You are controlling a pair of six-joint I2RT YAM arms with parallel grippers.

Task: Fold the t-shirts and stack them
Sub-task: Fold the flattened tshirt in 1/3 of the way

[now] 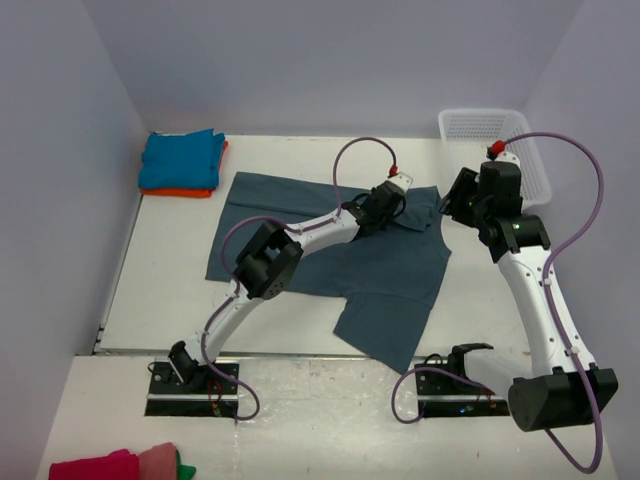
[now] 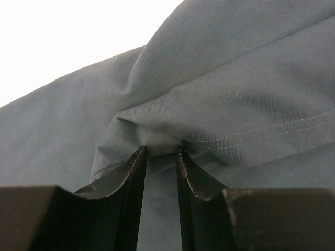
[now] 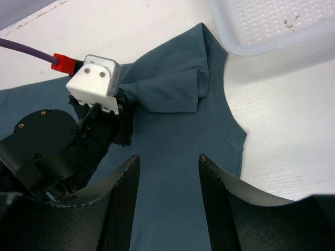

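Slate-blue t-shirt (image 1: 380, 290) lies spread mid-table on the white table (image 1: 170, 290), lavender walls (image 1: 300, 60) around. Far left, the turquoise t-shirt (image 1: 180, 160) tops the orange t-shirt (image 1: 185, 192). The left gripper (image 2: 159, 152) opens at a fold of the slate-blue shirt's upper right part. The right gripper (image 3: 167, 159) hovers above the shirt just beside it, fingers spread.

Orange cloth t-shirt (image 1: 195, 192): mostly under bright turquoise-blue cloth t-shirt (image 1: 180, 160), upper left.
Dusty slate-blue cloth t-shirt (image 1: 390, 290): centre hidden by left arm (image 1: 320, 228).
Pink cloth bundle (image 1: 105, 467): cut off, lower left.
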